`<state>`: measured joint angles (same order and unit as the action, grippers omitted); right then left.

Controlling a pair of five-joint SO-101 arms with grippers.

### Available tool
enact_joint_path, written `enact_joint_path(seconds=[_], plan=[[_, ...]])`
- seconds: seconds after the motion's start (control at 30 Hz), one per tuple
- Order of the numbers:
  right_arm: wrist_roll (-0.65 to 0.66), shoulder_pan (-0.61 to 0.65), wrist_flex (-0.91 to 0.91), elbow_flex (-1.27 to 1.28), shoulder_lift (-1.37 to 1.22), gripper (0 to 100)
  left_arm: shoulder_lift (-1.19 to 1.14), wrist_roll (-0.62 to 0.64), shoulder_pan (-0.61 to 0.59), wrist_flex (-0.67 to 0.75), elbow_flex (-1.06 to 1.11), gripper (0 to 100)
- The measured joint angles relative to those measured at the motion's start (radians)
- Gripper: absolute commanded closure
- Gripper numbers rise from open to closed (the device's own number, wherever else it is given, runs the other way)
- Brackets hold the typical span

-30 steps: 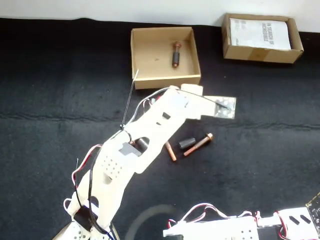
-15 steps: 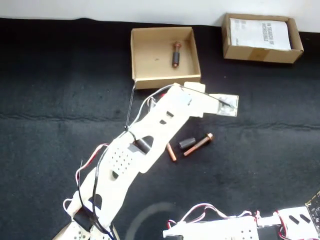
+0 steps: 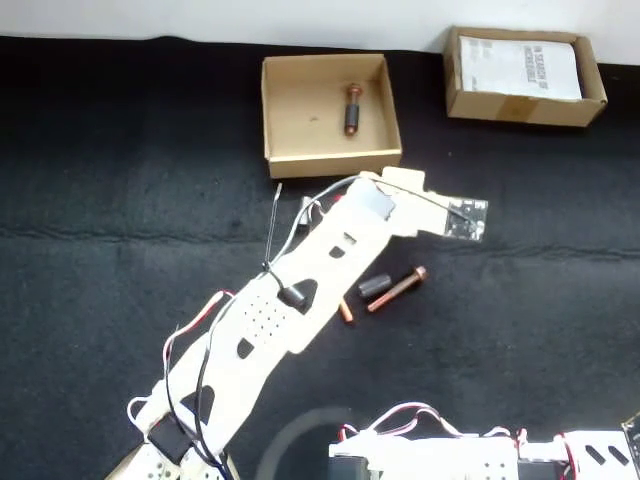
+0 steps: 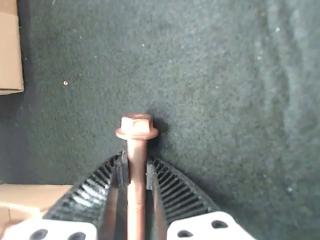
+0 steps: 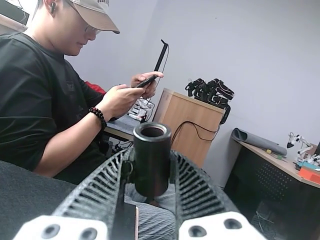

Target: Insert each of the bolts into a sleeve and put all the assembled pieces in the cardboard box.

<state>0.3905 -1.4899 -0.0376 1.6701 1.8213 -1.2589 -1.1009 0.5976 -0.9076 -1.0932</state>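
Bolt (image 4: 136,131) clamped in left gripper (image 4: 135,170); sleeve (image 5: 151,147) clamped in right gripper (image 5: 150,167). Step apparently insertion; next move likely needs shank lined up with bore.

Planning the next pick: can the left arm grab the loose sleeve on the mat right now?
Probably not. The left tool is shut on a bolt, so it has no free grip. The sleeve itself lies uncovered on the mat beside a second bolt.
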Motion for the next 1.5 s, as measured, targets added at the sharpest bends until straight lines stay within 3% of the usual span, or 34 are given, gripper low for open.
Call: enact_joint_path(seconds=[0.13,0.33,0.57,0.73,0.93,1.27,1.5], plan=[[0.002,0.002,0.000,0.000,0.000,99.1,-0.018,0.012,0.003,-0.144,-0.138,99],[0.005,0.126,0.048,0.000,0.000,99.1,-0.017,0.235,0.008,-0.390,-0.486,99],[0.005,0.370,0.186,0.000,0.000,99.1,0.199,0.471,-0.063,-0.532,-0.509,99],[-0.005,0.528,0.298,0.000,0.000,99.1,0.381,0.549,-0.103,-0.641,-0.519,99],[-0.222,0.744,0.368,0.000,0.000,99.1,0.552,0.554,-0.112,-0.821,-0.519,99],[-0.526,1.203,0.416,0.000,0.000,99.1,0.902,0.572,-0.278,-0.847,-0.531,99],[-0.545,1.513,0.416,0.000,0.000,99.1,1.128,0.853,-0.410,-0.847,-0.539,99]])
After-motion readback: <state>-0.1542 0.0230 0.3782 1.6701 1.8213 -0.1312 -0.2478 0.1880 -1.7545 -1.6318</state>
